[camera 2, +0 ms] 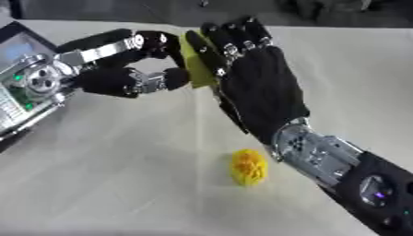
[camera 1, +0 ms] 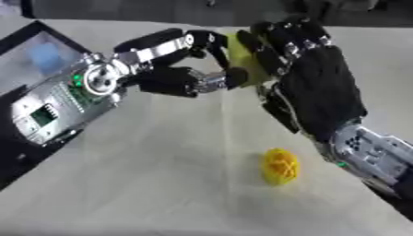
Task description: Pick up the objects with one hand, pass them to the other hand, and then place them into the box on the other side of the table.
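The yellow-green block (camera 1: 246,57) is pinched between both hands: left hand (camera 1: 174,76) at nine o'clock, right hand (camera 1: 310,76) at three, fingers curled round it.

Count: 2 robot hands, the left hand (camera 1: 174,76) and the right hand (camera 1: 310,78), meeting mid-table. 2 yellow things: 1 flat yellow-green piece (camera 1: 242,60) btwn the two hands, 1 round yellow object (camera 1: 280,166) lying on the table (camera 1: 161,184). 1 box (camera 1: 36,55) w/ dark rim at the left edge. 1 table.
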You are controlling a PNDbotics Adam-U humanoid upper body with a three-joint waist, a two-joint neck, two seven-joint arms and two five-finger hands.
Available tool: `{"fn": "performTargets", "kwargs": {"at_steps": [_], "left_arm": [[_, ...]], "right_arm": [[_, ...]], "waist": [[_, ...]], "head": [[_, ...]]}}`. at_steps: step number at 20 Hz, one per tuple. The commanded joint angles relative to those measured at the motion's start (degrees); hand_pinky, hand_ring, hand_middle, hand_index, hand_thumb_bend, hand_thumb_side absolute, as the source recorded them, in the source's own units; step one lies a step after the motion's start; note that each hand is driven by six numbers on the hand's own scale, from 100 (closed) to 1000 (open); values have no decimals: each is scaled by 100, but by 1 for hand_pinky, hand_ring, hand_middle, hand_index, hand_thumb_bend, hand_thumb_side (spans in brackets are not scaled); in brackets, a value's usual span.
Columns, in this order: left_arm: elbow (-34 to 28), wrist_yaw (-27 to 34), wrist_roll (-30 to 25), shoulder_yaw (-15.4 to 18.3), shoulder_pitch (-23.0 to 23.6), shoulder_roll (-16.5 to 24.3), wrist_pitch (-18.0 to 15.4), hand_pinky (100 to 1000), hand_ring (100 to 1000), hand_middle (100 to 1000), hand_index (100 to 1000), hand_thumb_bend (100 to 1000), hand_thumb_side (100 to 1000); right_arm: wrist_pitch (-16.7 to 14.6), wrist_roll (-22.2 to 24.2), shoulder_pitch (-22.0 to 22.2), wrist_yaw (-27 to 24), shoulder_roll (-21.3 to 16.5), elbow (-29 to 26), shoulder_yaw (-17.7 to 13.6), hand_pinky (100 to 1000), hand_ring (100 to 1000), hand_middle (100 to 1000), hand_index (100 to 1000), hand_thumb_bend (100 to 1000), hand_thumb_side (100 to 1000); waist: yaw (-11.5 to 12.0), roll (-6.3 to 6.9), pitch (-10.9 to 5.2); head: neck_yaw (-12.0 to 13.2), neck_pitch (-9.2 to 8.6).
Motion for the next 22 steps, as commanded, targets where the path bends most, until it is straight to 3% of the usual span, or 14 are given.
{"fn": "performTargets", "kwargs": {"at_steps": [1,17,21,22], "left_arm": [[-29,-71,-113,29,-141,0,-18,1000,1000,711,916,413,737],[490,-571,453,-43,-433,-629,301,1000,1000,655,872,353,665],[577,-540,596,-67,-464,-718,365,1000,1000,624,860,287,654],[597,-516,629,-69,-462,-727,390,994,1000,604,849,203,651]], "right_arm": [[-23,-6,-103,8,-120,-87,-63,671,626,542,594,129,100],[-224,-102,-115,-32,-74,-87,52,693,628,543,590,129,100],[-256,-148,-103,-46,-85,-87,54,700,630,544,590,131,100],[-260,-152,-99,-44,-87,-87,52,704,632,544,590,133,100]], "waist": [[7,9,-75],[-18,9,-61],[-29,11,-60],[-31,12,-60]], "head": [[-11,10],[119,-42],[158,-47],[162,-46]]}}
